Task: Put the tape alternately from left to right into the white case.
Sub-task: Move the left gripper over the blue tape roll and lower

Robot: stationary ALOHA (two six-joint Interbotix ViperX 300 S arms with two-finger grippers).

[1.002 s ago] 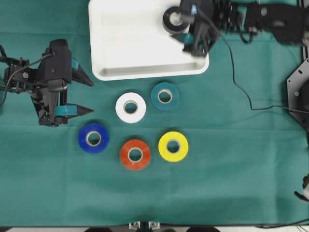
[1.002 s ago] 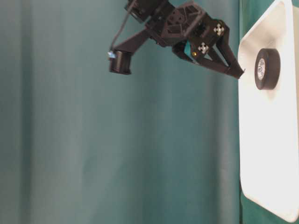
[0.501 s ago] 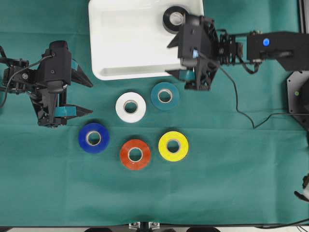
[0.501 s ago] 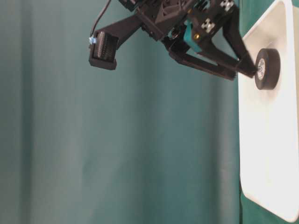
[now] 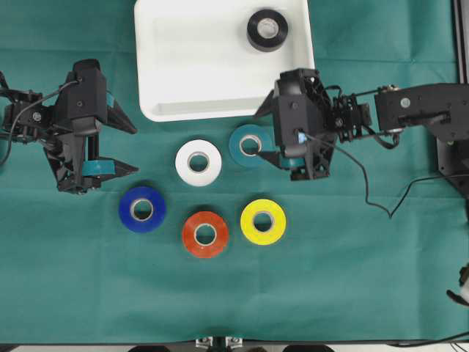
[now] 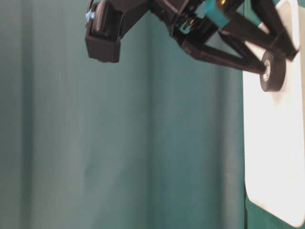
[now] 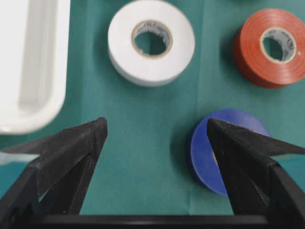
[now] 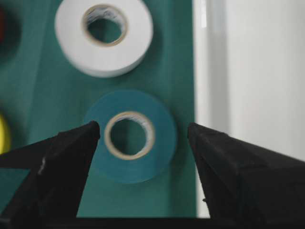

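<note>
Both tools gape: right tool [image 5: 265, 133] over teal roll [image 5: 248, 145], left tool [image 5: 130, 148] nr blue roll [image 5: 142, 210]

Counter covering: green cloth [image 5: 352, 279], spread flat to every edge.
Loose cable: black [image 5: 370, 199], near counter's right edge.

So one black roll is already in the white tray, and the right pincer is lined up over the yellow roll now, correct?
Not the yellow roll. The right pincer, open and empty, is lined up over the teal roll, as the right wrist view shows. The black roll does lie in the white tray.
</note>
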